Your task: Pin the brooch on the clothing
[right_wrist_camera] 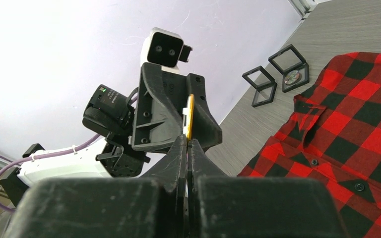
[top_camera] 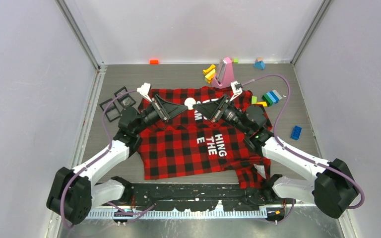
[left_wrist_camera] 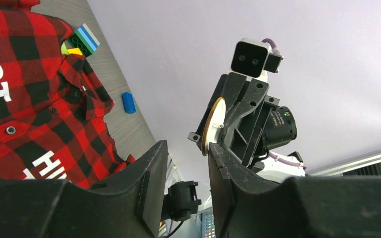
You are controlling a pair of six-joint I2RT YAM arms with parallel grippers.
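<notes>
clothing point(top_camera: 178, 148) flat mid-table, hem by arm bases | over its far half right gripper point(top_camera: 197, 105) clenched on brooch point(top_camera: 190, 103), clear of cloth | left gripper point(top_camera: 184, 107) released, facing it | step: brooch aloft, unpinned; next, likely: left grips it, right lets go

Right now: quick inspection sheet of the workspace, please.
Surface: grey wood-grain table.
Job's things: red-and-black check shirt spread out, lettering up; round white brooch held above its upper part.
Clutter: black square frames left of the shirt; pink wedge, yellow blocks, orange block along the far edge; stacked bricks and blue brick to the right.
Pincers: left pincer open, facing the brooch; right pincer shut, apparently on the brooch's edge.
Cables: purple cable loops over the table's right side, close to the stacked bricks.
Surroundings: pale walls on three sides; nothing else seen.
</notes>
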